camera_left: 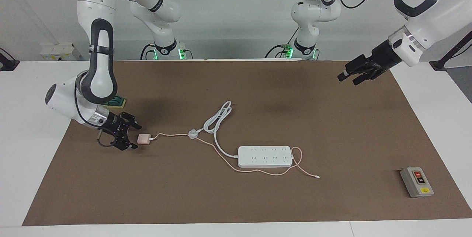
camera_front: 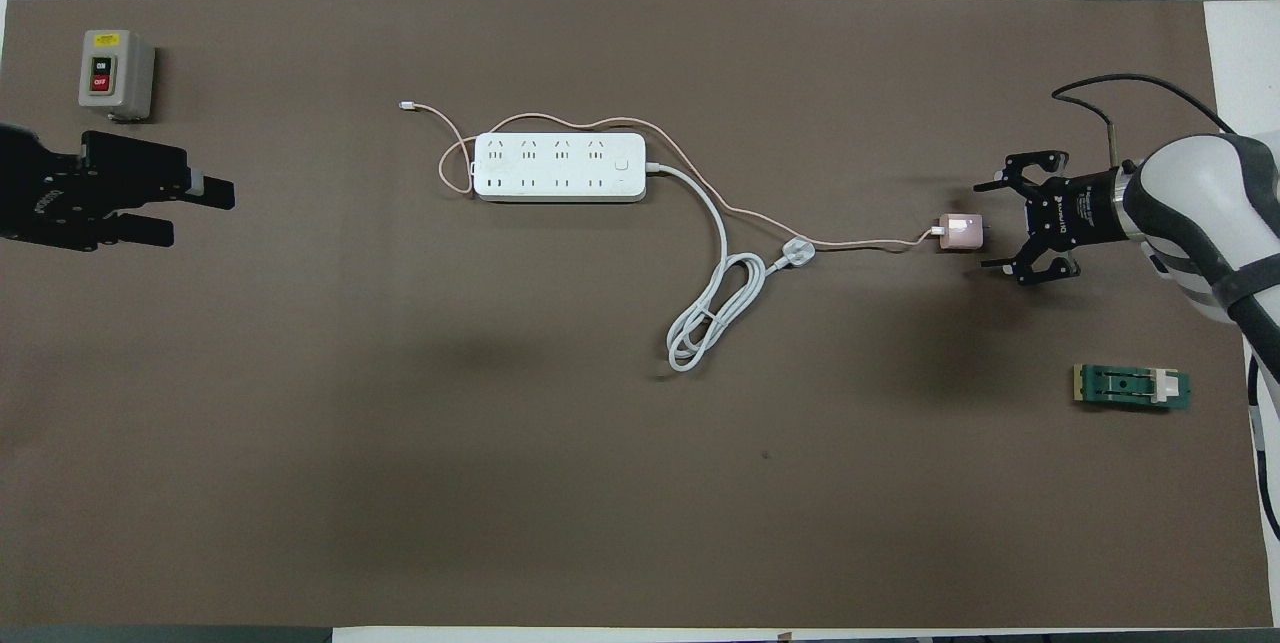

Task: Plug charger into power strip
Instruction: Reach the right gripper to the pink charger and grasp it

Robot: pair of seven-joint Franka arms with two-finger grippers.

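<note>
The pale-pink charger (camera_left: 143, 139) (camera_front: 960, 231) lies on the brown mat toward the right arm's end of the table. My right gripper (camera_left: 135, 136) (camera_front: 988, 227) is low beside it and open, its fingertips level with the charger's end and nothing between them. The thin pink cable (camera_left: 258, 171) (camera_front: 560, 116) runs from the charger around the power strip (camera_left: 264, 156) (camera_front: 558, 167) and ends in a white connector (camera_left: 318, 176) (camera_front: 404, 105). The strip lies flat mid-table, sockets up. My left gripper (camera_left: 348, 78) (camera_front: 200, 208) is moving, open and empty, raised over the mat's edge at the left arm's end.
The strip's thick white cord (camera_left: 217, 119) (camera_front: 715, 318) lies coiled nearer the robots, its white plug (camera_left: 193, 133) (camera_front: 797, 253) on the pink cable. A grey button box (camera_left: 416, 181) (camera_front: 115, 73) sits at the left arm's end. A green block (camera_left: 116, 101) (camera_front: 1132, 386) lies under the right arm.
</note>
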